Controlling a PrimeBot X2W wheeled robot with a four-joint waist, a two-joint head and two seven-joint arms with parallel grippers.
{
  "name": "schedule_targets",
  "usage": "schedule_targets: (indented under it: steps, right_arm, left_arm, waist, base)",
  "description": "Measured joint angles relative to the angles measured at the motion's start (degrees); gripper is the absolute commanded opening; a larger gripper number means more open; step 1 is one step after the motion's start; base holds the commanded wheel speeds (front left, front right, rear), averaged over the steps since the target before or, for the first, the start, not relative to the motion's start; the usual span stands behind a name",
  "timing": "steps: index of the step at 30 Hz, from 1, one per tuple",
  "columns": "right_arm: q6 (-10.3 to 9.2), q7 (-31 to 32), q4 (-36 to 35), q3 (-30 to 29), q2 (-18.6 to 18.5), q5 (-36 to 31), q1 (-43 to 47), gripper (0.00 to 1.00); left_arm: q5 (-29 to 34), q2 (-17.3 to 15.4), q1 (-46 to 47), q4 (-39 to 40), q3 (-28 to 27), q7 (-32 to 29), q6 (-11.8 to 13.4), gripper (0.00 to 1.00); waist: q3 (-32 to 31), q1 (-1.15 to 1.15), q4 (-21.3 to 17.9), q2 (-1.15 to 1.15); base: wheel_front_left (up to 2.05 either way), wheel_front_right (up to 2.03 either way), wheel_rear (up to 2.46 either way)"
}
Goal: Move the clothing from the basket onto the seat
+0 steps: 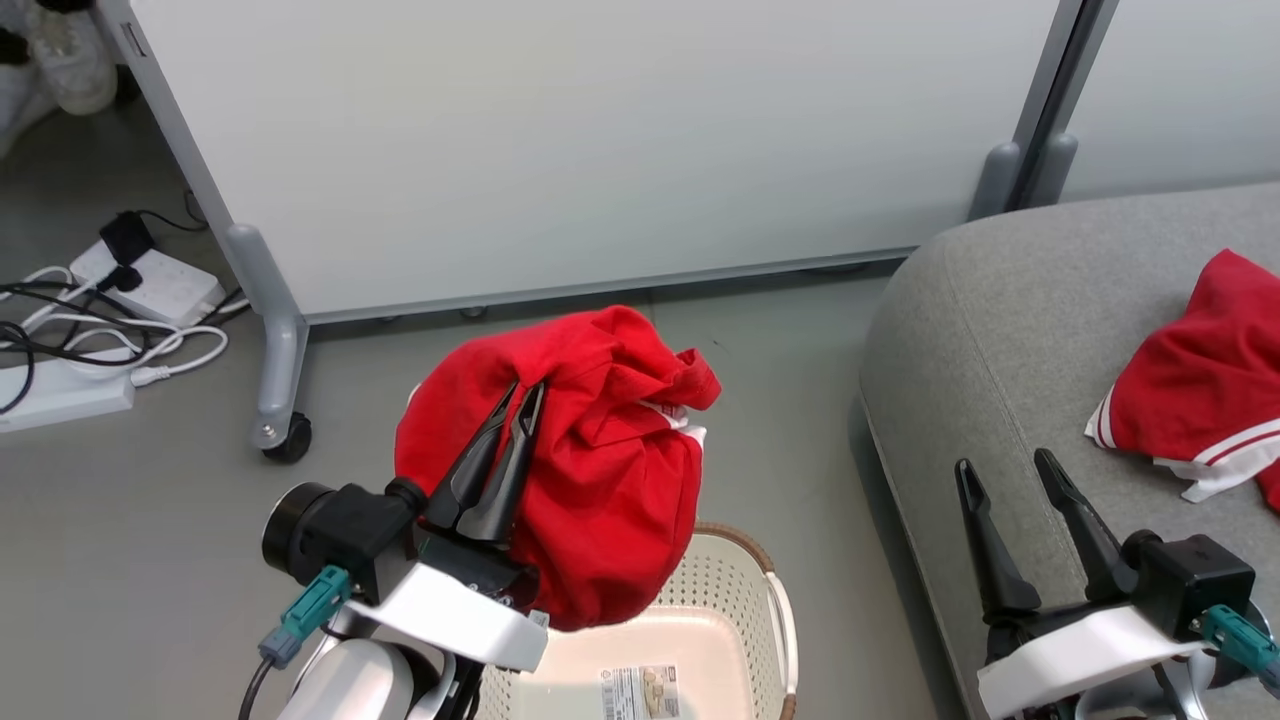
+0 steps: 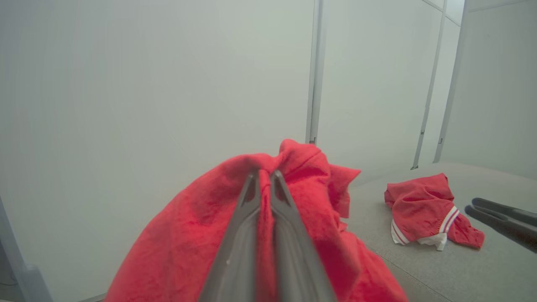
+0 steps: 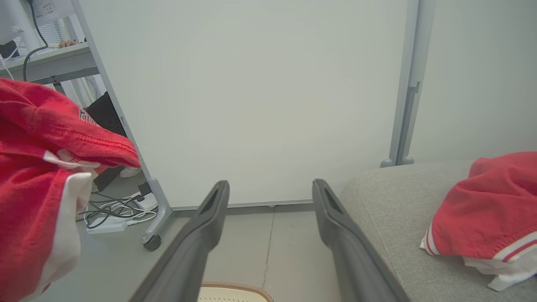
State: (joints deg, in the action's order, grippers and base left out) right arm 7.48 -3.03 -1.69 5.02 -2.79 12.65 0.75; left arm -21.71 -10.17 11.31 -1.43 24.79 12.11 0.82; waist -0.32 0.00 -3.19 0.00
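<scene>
Basket (image 1: 772,600) below, red garment (image 1: 600,470) held above it

The left end effector (image 1: 530,392) is clenched on a bunched fold of the red garment. In the left wrist view its two dark fingers press together with cloth pinched between them. The garment hangs as a loose bundle over the left part of the white basket and hides part of the brown rim; whether its lower end touches the basket cannot be told. A barcode sticker (image 1: 640,692) shows on the basket's inner floor.

The right end effector (image 1: 1002,462) is released, fingers spread wide and grasping nothing, over the front edge of the grey seat (image 1: 1000,320). A second red garment (image 1: 1195,390) with white stripe trim lies crumpled on the seat, to the right of that end effector and apart from it.

Behind stands a pale wheeled partition panel (image 1: 600,150). Power strips and cables (image 1: 110,330) lie on the floor (image 1: 150,530) at the left.
</scene>
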Motion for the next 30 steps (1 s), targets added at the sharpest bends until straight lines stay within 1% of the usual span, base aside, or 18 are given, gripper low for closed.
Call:
schedule_targets:
  steps: [9, 23, 26, 30]
  right_arm:
    - [0.00, 0.56, -1.23, -0.19, 0.01, 0.46, 1.15, 1.00]
    - [0.00, 0.56, -1.64, 0.41, 0.00, 0.71, 1.32, 1.00]
    - [0.00, 0.56, -2.50, 2.53, -0.02, 1.30, 0.83, 1.00]
    - [0.00, 1.02, -4.26, 8.37, -0.02, 2.21, -1.56, 1.00]
  left_arm:
    - [0.00, -1.21, -1.53, 3.43, 0.36, -1.34, 0.77, 0.00]
    - [0.00, -1.46, -1.68, 4.37, 0.91, -1.77, 1.30, 0.00]
    - [-0.02, -1.47, -1.65, 4.38, 1.10, -1.78, 1.30, 0.00]
    - [-0.03, -1.47, -1.33, 4.43, 1.38, -1.86, 1.30, 0.00]
  waist:
    - [-0.93, 0.00, 0.65, 0.00]
    - [-0.68, 0.00, 1.15, 0.00]
    - [-0.64, 0.00, 1.33, 0.00]
    - [-0.47, 0.00, 1.66, 0.00]
  base:
    - [0.00, 0.00, 0.00]
    - [0.00, 0.00, 0.00]
    - [0.00, 0.00, 0.00]
    - [0.00, 0.00, 0.00]
